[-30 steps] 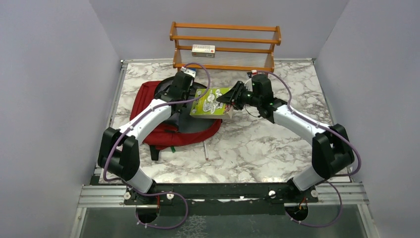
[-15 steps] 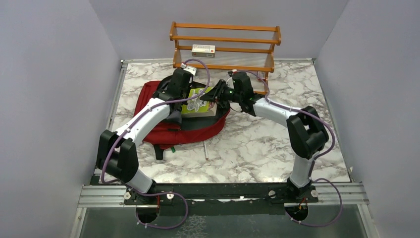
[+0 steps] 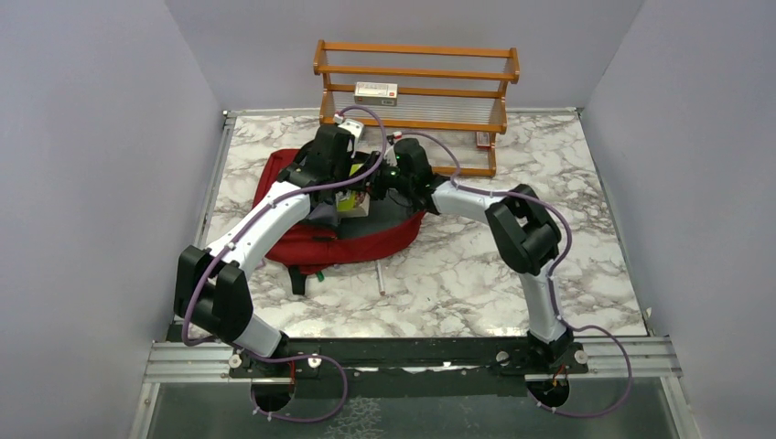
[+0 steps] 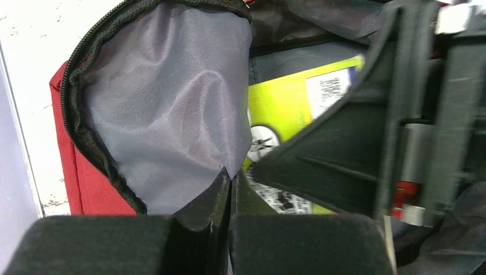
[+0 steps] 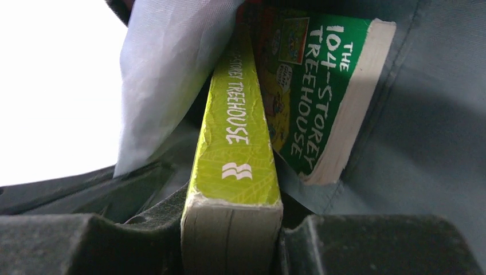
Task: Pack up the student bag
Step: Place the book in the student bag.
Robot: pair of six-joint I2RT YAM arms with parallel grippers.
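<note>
The student bag (image 3: 366, 242), dark red with grey lining, lies open at the table's back left. In the left wrist view my left gripper (image 4: 230, 179) is shut on the edge of the bag's grey lining flap (image 4: 172, 103) and holds the mouth open. My right gripper (image 5: 232, 229) is shut on a lime-green book (image 5: 235, 143), gripping it across its thickness, cover up, inside the bag's mouth. A dark green book (image 5: 315, 86), "The 104-Storey Treehouse", lies inside against the lining. From above, both grippers meet over the opening, and only a sliver of the lime book (image 3: 349, 201) shows.
A wooden shelf rack (image 3: 416, 87) stands against the back wall with a small white box (image 3: 376, 91) on it. A small red-and-white item (image 3: 482, 139) sits by its lower right end. A thin white stick (image 3: 380, 277) lies on the marble table in front of the bag.
My right arm has swung left and carried the lime-green book from above the bag into its open mouth. My left gripper has kept hold of the lining flap.
</note>
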